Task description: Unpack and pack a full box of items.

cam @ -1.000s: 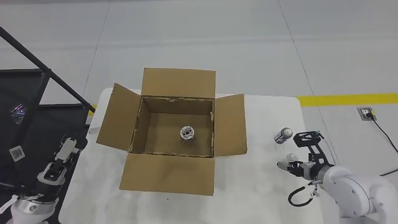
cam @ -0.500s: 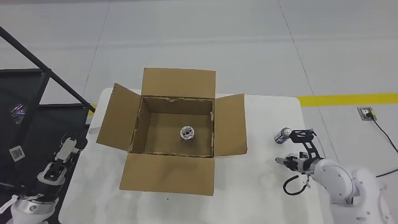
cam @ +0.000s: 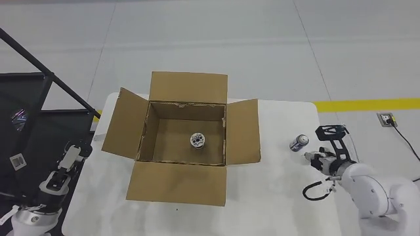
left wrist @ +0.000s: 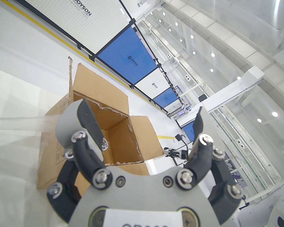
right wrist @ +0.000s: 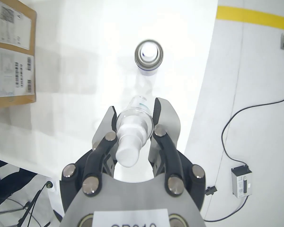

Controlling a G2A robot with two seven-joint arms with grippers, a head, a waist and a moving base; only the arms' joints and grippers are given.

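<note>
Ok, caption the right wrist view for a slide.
Right gripper shut on a clear white-capped bottle above the white table, a metal can standing apart beyond it.

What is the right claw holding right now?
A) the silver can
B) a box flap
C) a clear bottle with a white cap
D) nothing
C: the right gripper grips the clear bottle from both sides; the silver can stands apart from it.

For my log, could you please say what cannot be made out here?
- Item in the box: too small in top view; partly behind a finger of the left gripper in left wrist view.
- Bottle base: right wrist view, behind its own body.
- Can label: right wrist view, seen almost end-on.
</note>
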